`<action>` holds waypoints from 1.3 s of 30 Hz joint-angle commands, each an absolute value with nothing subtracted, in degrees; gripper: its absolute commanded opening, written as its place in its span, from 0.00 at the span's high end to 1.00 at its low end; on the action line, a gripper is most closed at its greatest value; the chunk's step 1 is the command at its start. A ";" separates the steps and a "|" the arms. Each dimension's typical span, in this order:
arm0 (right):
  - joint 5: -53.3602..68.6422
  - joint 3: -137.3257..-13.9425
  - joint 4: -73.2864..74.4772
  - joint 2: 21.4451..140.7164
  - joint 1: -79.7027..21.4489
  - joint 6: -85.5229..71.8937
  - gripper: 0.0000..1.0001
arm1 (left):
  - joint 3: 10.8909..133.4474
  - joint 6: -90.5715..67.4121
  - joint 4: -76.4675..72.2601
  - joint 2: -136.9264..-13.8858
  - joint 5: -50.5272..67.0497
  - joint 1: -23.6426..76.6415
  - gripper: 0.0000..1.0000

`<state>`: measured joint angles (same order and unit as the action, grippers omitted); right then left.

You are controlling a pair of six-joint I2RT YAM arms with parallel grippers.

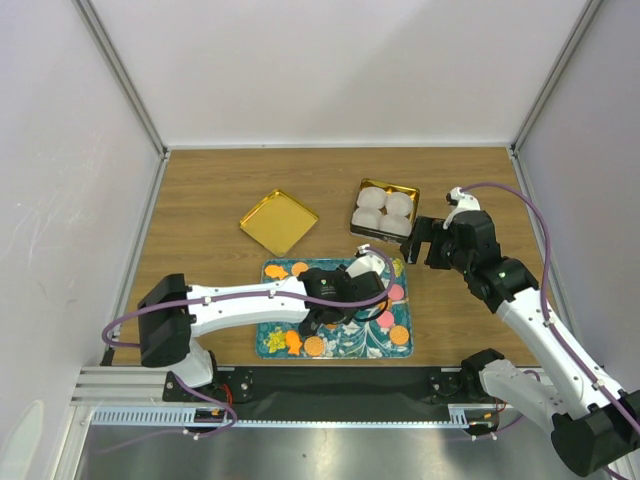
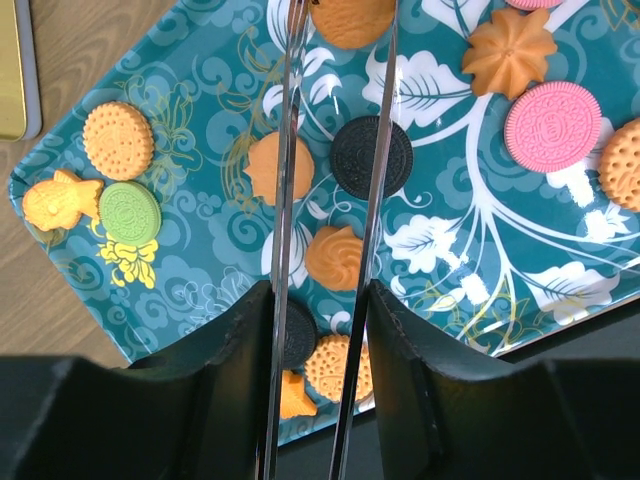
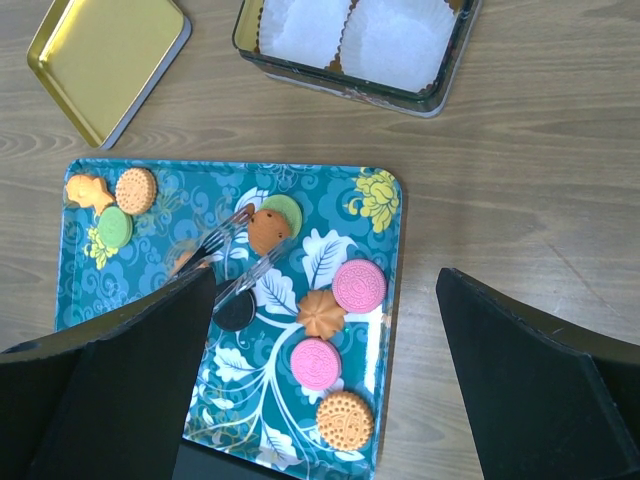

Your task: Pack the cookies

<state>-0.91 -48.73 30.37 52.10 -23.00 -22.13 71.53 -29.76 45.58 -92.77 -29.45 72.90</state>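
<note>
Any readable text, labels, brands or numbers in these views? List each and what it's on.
No readable text in any view.
Pink cookie: embossed face, too blurred to read as letters.
Black cookie: embossed, also unreadable.
Teal tray, gold lid, tin: no lettering visible; the tray carries only a floral print.

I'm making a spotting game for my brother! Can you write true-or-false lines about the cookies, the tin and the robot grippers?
The paper cups in the tin hold no cookies. True.
Pink cookies lie on the teal tray. True.
The gold lid sits on the tin. False: it lies on the table, apart from it.
The right gripper holds a pink cookie. False: it is open and empty.
The left gripper is over the tray. True.
</note>
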 commanded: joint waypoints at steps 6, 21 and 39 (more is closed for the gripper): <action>-1.50 -49.31 30.06 50.71 -22.33 -20.83 0.00 | 74.36 -29.18 46.40 -87.90 -29.89 73.30 0.56; -1.14 -51.15 29.97 51.50 -21.18 -20.74 0.00 | 89.37 -21.19 43.69 -91.83 -26.90 61.71 0.56; -1.14 -50.98 30.32 53.00 -20.74 -19.95 0.00 | 114.87 -12.83 43.42 -118.03 -24.96 49.22 0.55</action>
<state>-0.86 -48.80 30.52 53.01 -20.88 -20.86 110.83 -14.90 44.38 -118.91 -25.58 49.21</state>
